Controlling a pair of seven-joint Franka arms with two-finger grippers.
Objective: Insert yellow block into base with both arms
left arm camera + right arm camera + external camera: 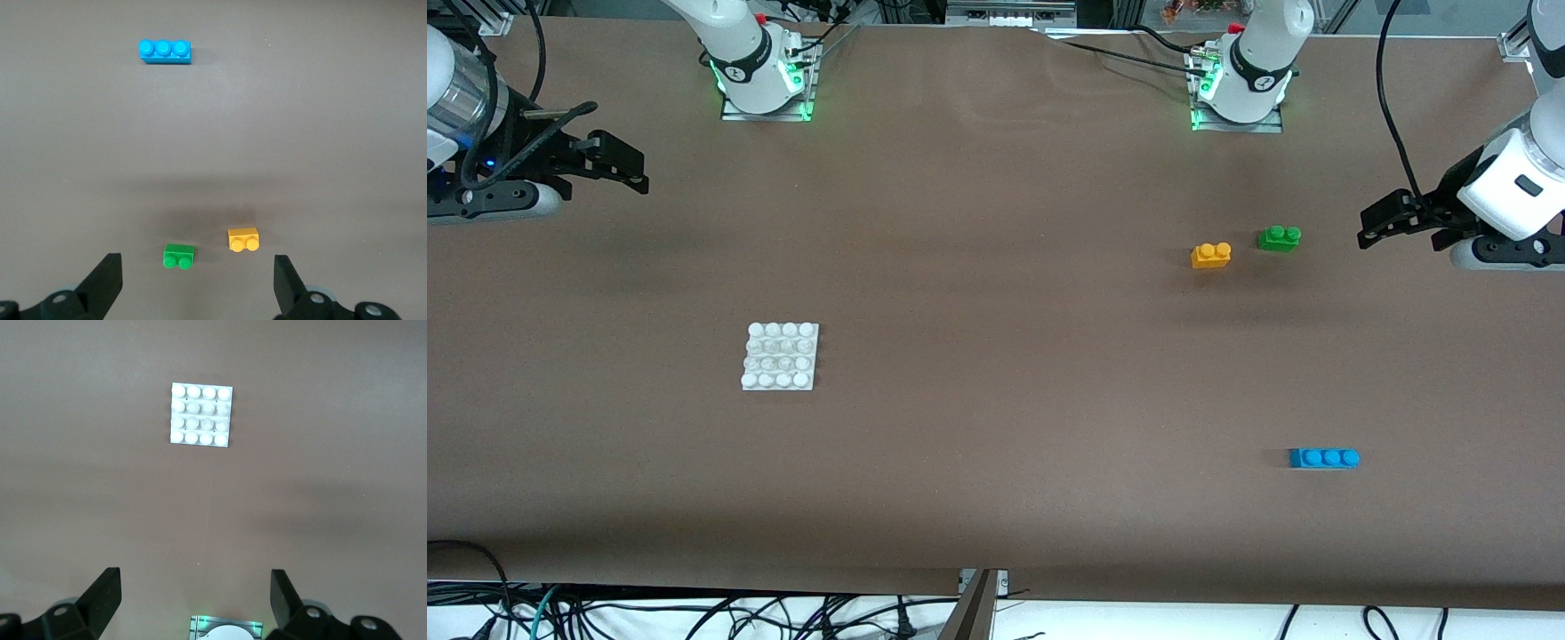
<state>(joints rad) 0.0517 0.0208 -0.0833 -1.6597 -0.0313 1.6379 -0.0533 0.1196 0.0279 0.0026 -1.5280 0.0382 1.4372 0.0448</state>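
Brown covering spreads across the whole table (996, 498) you are working over, and both arms wait high at its ends. Your right gripper (618, 166) hangs over the right arm's end of the table, its two fingers spread wide with nothing between them; the left gripper (1383, 222) hangs over the left arm's end, fingers equally wide apart and empty.

You find the base (780, 356) lying flat toward the right arm's end, studs up, its edges roughly square to the table's edges. The blue three-stud brick (1324, 458) sits toward the left arm's end, nearest the front camera of all the pieces.

Look for the yellow block (1210, 255) toward the left arm's end too, resting upright on the table, studs up, its long axis running along the table's length from one arm's end toward the other. The green two-stud brick (1279, 238) sits just beside it, apart from it and slightly farther from the front camera, lying the same way.
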